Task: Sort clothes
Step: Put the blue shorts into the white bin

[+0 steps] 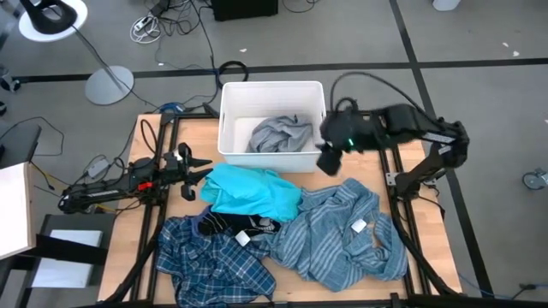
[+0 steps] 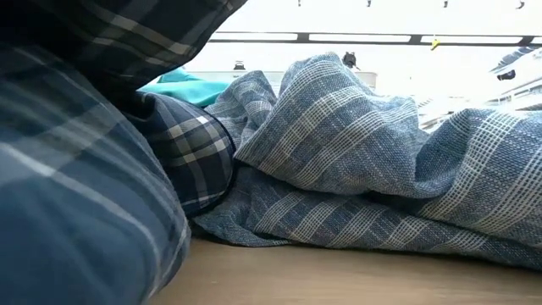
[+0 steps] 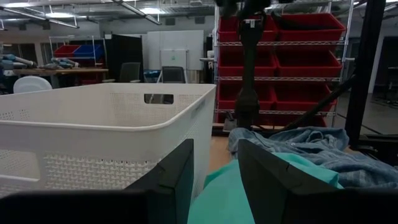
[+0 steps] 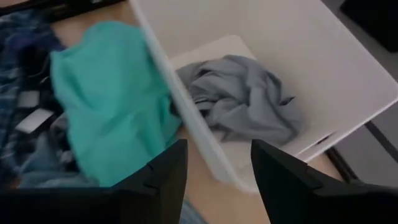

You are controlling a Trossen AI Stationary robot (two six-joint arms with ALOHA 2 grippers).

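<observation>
A turquoise tee (image 1: 250, 192) lies in the table's middle, just in front of the white bin (image 1: 229, 137). A grey-blue striped shirt (image 1: 342, 231) lies to its right and a blue-white plaid shirt (image 1: 210, 257) at the near left. Small black pieces with white marks (image 1: 244, 227) lie between them. A grey garment (image 1: 281, 133) lies inside the bin. My right gripper (image 1: 330, 158) is open and empty above the bin's right near corner. My left gripper (image 1: 201, 168) is open and empty at the tee's left edge, well above the table.
The white bin (image 4: 348, 74) stands at the table's far edge, its near wall (image 3: 112, 162) close to the left gripper. Bare wood (image 1: 428, 231) shows along the table's right side and at the far left (image 1: 193, 128).
</observation>
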